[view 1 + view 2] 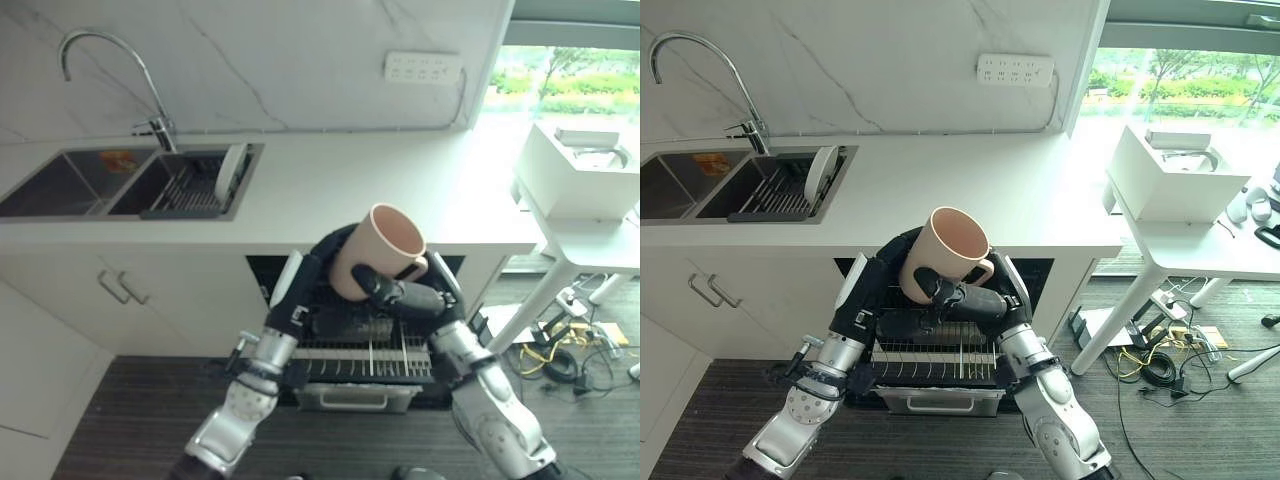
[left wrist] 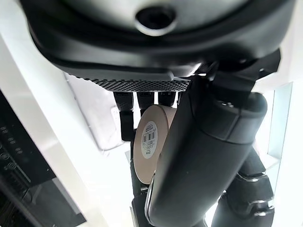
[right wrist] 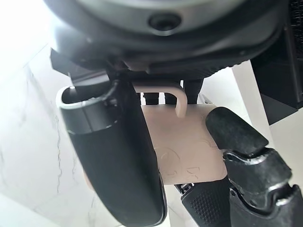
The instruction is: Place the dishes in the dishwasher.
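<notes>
White worktop [image 1: 330,180] runs under a marble wall, sink [image 1: 60,185] at the far left with a drying rack [image 1: 185,190] and one white plate [image 1: 231,172] standing in it. Open dishwasher [image 1: 360,350] sits below the worktop edge, wire rack pulled out.

Left eye view: pink mug [image 1: 378,250] held up above the dishwasher rack, mouth tilted up and toward the wall, handle to the robot's right. Right hand [image 1: 400,296] clenched on it near the handle. Left hand [image 1: 335,250] comes up on the mug's other side.

Right eye view: same picture, both hands meet at the mug over the rack.

Left wrist view: mug base with a barcode sticker faces the camera, left fingers reach past it; whether they actually clamp it, cannot tell.

Right wrist view: thumb and fingers wrapped round the mug body, handle visible past them.

Step, as I read it: mug being handed from the left hand to the right. Next move needs it carried up and out to the right in the right hand, away from the dishwasher.
</notes>
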Tool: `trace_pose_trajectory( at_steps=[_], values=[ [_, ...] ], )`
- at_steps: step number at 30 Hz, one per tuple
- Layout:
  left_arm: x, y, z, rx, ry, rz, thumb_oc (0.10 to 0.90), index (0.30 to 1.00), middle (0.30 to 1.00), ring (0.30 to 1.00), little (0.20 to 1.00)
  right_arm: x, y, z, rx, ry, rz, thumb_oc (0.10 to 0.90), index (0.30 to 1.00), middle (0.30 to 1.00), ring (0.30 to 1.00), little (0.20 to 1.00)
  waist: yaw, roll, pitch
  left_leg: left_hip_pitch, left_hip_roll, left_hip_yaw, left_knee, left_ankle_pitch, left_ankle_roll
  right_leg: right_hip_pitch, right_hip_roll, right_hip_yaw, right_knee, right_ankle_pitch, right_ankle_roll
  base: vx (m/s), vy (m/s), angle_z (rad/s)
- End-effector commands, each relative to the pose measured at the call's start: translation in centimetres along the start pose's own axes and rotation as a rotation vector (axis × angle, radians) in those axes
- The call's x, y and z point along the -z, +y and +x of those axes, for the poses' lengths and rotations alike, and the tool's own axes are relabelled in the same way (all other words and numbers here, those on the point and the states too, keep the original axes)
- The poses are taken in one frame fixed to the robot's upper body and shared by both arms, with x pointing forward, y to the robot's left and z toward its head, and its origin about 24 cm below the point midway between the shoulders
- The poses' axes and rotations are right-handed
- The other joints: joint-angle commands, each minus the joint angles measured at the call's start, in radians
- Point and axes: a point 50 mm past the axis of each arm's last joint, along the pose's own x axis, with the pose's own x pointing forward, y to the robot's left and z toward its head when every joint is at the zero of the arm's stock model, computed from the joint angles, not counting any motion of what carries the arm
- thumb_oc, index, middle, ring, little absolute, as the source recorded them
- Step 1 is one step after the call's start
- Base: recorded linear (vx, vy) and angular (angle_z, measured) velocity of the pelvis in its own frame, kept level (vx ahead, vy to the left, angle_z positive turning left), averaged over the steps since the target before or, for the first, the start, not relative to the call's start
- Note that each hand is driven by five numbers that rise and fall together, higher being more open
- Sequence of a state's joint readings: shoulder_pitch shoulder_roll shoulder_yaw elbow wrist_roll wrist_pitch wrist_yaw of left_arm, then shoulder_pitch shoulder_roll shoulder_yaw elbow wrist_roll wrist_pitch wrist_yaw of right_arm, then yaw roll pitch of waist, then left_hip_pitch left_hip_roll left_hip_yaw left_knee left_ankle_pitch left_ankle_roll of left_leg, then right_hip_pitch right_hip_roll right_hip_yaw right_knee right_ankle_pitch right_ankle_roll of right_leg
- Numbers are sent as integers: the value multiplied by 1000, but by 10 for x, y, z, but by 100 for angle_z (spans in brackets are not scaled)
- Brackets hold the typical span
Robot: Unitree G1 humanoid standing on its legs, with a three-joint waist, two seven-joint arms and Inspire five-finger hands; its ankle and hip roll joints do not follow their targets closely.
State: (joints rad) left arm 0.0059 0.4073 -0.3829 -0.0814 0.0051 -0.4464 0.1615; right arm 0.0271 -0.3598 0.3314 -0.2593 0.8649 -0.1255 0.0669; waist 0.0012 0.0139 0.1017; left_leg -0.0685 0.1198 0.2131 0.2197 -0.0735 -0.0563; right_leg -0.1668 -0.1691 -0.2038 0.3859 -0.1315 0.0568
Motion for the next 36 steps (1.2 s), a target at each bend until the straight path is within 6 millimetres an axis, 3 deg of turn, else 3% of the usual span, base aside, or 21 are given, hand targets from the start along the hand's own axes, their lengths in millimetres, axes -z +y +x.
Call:
trace_pose_trajectory(
  at_steps=[1, 4, 11, 17, 32, 36],
  values=[
    [7, 65, -5, -370, 35, -75, 800, 900, 900, 900, 900, -88, 3, 9, -73, -541, 202, 400, 300, 300, 300, 300, -9, -22, -9, 30, 15, -29, 80, -155, -3, 94, 0, 18, -86, -21, 80, 0, 0, 0],
    [15, 88, -21, -559, 51, -117, 800, 900, 900, 900, 900, -85, -8, 5, -37, -548, 325, 400, 300, 300, 300, 300, -9, -23, -10, 34, 18, -29, 80, -153, -4, 99, 0, 13, -86, -22, 75, 0, 0, 0],
    [18, 118, -38, -758, 60, -15, 800, 900, 900, 900, 900, -86, -28, -4, 52, -608, 465, 400, 300, 300, 300, 300, -18, -21, -21, 33, 19, -31, 80, -149, -10, 102, 2, 16, -86, -29, 71, 36, 11, 0],
    [19, 131, -49, -858, 63, -2, 800, 900, 900, 900, 900, -89, -36, -10, 96, -645, 443, 400, 300, 300, 300, 300, -23, -24, -23, 35, 21, -30, 80, -149, -12, 103, 3, 18, -86, -33, 69, 0, 0, 0],
    [18, 150, -69, -937, 52, -16, 800, 900, 900, 900, 900, -104, -57, -27, 243, -716, 269, 400, 300, 300, 300, 300, -27, -29, -23, 38, 28, -27, 80, -146, -18, 107, 9, 23, -86, -40, 67, 2, 1, 0],
    [16, 149, -62, -810, 63, -57, 800, 900, 900, 900, 900, -102, -57, -27, 257, -674, 196, 400, 300, 300, 300, 300, -29, -27, -19, 38, 27, -29, 80, -144, -18, 108, 8, 25, -86, -38, 68, 0, 0, 0]
  ],
)
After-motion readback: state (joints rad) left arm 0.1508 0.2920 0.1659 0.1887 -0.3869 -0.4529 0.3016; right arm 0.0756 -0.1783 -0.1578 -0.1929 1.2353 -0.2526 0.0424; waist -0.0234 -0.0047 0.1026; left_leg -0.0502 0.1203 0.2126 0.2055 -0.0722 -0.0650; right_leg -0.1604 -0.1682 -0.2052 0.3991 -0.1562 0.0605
